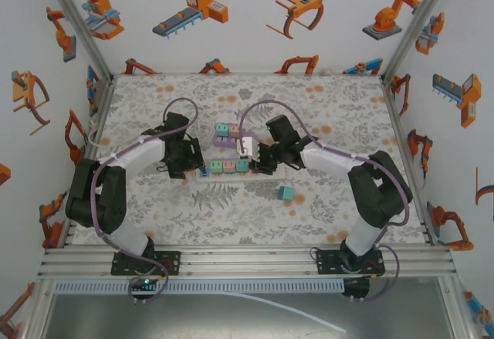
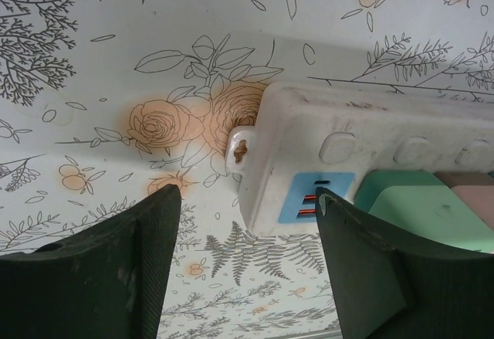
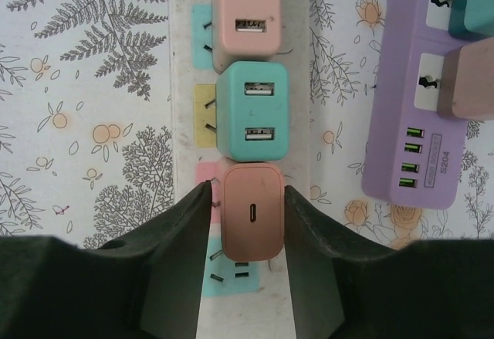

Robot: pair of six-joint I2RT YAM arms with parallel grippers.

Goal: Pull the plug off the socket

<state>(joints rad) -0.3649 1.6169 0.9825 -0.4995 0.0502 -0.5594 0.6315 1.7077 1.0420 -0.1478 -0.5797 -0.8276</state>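
right gripper [image 3: 247,188] points down over the white power strip [image 3: 181,69], jaws either side of the brown plug [image 3: 253,215], which sits seated in the strip right between the pads [image 3: 309,238]. the pad on one side looks flush against the plug. on the other side a sliver of strip shows between pad and plug, so i read it as bracketing, not yet clamped. just beyond the fingertips is a teal plug [image 3: 251,111], almost touching the brown one, then a pink plug [image 3: 247,7] further out on the same strip. off to the side of the hand lies a purple power strip [image 3: 417,146], apart from the white one. left gripper [image 2: 247,192] is spread wide and holds nothing, with the end of the white strip just ahead of and between its fingertips, mounting tab facing it. step in hand, as i judge it: close on the brown plug, then pull. to do it well, squeeze squarely on the two flat sides, low on the body, and keep the fingertips off the teal plug. pull straight up along the prongs with no twist. the strip looks light and may lift with the plug, so the left gripper probably should pin the strip's end down first. risk is pads slipping off the smooth casing.
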